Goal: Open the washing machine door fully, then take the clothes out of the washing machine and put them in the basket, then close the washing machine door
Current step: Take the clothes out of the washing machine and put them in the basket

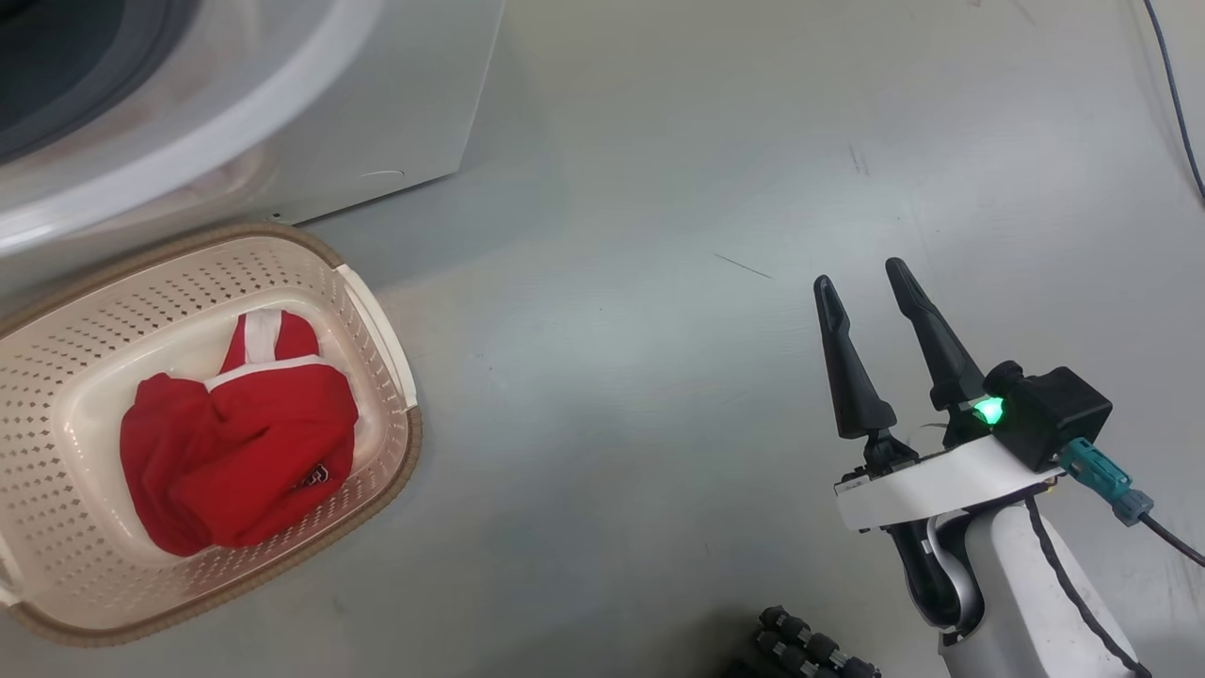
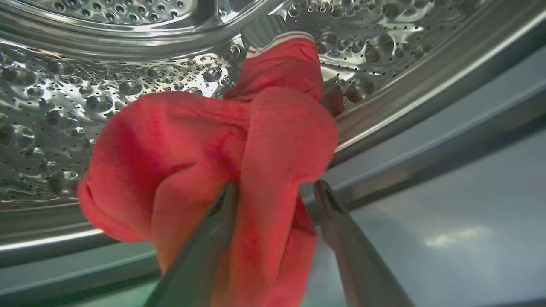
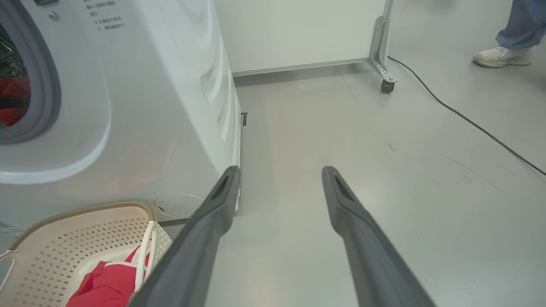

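Inside the washing machine's steel drum (image 2: 85, 106), red clothes (image 2: 204, 149) with white stripe trim lie bunched. My left gripper (image 2: 277, 184) stands open, its two fingers straddling a fold of that fabric. More red clothes (image 1: 245, 452) lie in the cream basket (image 1: 405, 461) on the floor beside the white washing machine (image 1: 377, 113). My right gripper (image 1: 859, 271) hangs open and empty over the bare floor, well right of the basket. In the right wrist view, red fabric (image 3: 13, 100) shows in the machine's mouth. The washing machine door is out of view.
A person's foot (image 3: 503, 55) stands at the far right. A black cable (image 3: 469, 121) runs across the grey floor from a wheeled partition (image 3: 387, 85). Open floor lies between the basket (image 3: 64, 238) and my right arm.
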Robot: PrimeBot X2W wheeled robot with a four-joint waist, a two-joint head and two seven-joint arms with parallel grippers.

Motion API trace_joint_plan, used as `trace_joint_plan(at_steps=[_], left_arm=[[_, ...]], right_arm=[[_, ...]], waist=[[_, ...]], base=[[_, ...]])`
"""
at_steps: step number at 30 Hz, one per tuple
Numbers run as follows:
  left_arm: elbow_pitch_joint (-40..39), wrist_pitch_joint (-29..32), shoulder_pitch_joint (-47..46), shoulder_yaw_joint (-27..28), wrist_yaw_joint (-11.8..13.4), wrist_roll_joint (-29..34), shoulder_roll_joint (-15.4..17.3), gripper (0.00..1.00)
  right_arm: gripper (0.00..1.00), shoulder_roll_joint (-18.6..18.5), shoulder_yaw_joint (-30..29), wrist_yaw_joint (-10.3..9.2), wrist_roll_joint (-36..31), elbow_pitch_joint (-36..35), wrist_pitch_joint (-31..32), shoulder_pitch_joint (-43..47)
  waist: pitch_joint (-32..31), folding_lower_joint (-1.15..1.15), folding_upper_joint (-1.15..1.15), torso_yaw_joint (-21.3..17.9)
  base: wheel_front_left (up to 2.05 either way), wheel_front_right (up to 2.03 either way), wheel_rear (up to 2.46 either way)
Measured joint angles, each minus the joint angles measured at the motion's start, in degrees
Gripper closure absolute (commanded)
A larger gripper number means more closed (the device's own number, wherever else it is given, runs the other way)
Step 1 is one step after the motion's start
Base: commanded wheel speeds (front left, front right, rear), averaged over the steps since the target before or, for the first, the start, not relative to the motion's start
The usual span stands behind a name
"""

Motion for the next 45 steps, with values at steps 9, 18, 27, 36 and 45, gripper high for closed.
trace_joint_plan(at_steps=[9, 18, 27, 36, 45], left_arm=[[0.77, -0.36, -1.66, -0.62, 1.65, 2.35, 0.82, 1.0], [0.67, -4.32, -2.25, -1.6, 3.16, 3.31, -0.53, 1.0], [-0.97, -12.25, -2.25, -0.63, 4.27, 2.22, -3.86, 1.0], [-3.75, -22.38, -0.71, 1.14, 4.75, -0.84, -8.58, 1.0], [-7.76, -33.23, 3.68, 2.66, 5.23, -3.61, -12.58, 1.0]], right_arm=[[0.0, 0.03, 0.18, 0.0, 0.52, 1.24, -0.04, -0.85], [0.0, 0.03, -1.53, -0.07, 0.43, 0.96, -0.05, -1.42], [0.0, 0.03, -2.69, -0.07, -0.18, 0.34, -0.48, -1.94], [0.0, 0.0, -3.69, -0.07, -1.71, 0.32, -0.48, -1.94], [0.0, -1.03, -4.32, -0.07, -3.0, 0.33, -0.48, -1.86]], waist=[[0.04, 0.0, 0.0, -0.24], [-0.34, 0.0, 0.0, 1.35], [-1.01, 0.0, 0.0, 3.76], [-2.56, -0.01, 0.0, 6.64], [-4.86, -0.01, 0.0, 9.45]], base=[[0.0, 0.0, 0.0], [0.0, 0.0, 0.0], [0.0, 0.0, 0.0], [0.0, 0.0, 0.0], [0.0, 0.0, 0.0]])
